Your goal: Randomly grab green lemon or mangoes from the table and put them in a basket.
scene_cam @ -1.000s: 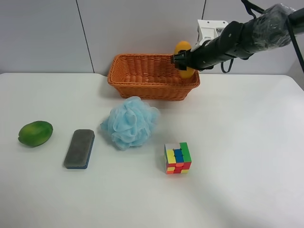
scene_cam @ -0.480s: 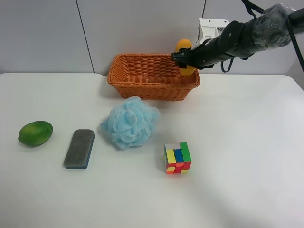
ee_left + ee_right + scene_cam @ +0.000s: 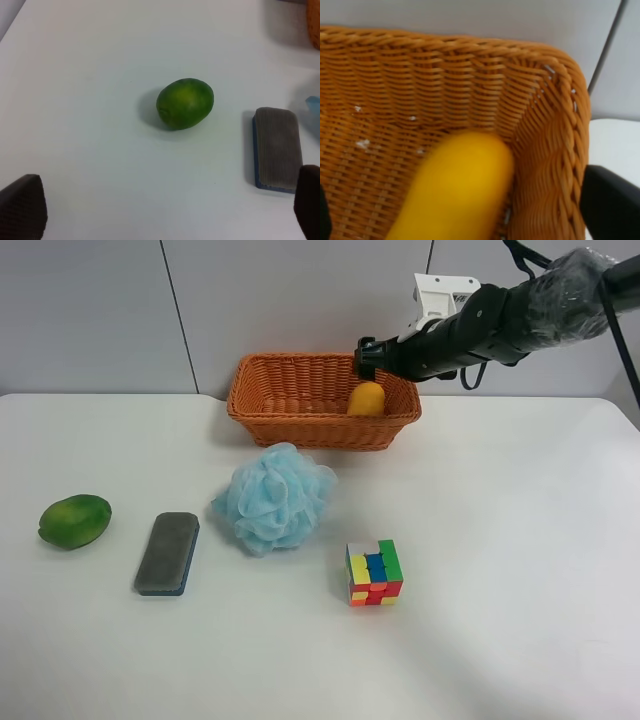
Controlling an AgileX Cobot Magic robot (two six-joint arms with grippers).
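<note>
The yellow-orange mango (image 3: 366,398) lies inside the wicker basket (image 3: 300,430) at its right end, free of the gripper. In the right wrist view the mango (image 3: 455,190) is blurred, in a corner of the basket (image 3: 545,125). My right gripper (image 3: 365,358) is open and empty just above it, and its fingertips (image 3: 610,205) stand wide apart. The green lemon (image 3: 74,521) lies on the white table (image 3: 500,540) at the far left. My left gripper (image 3: 165,205) is open above the table near the lemon (image 3: 185,103). The left arm is out of the exterior high view.
A blue bath sponge (image 3: 273,496) lies in front of the basket. A grey board eraser (image 3: 168,552) lies right of the lemon and also shows in the left wrist view (image 3: 276,148). A coloured puzzle cube (image 3: 373,572) stands mid-table. A grey wall runs behind the basket.
The mango was held in my right gripper above the basket's right end. The gripper has opened and the mango has dropped into the basket. The lemon has not moved.
</note>
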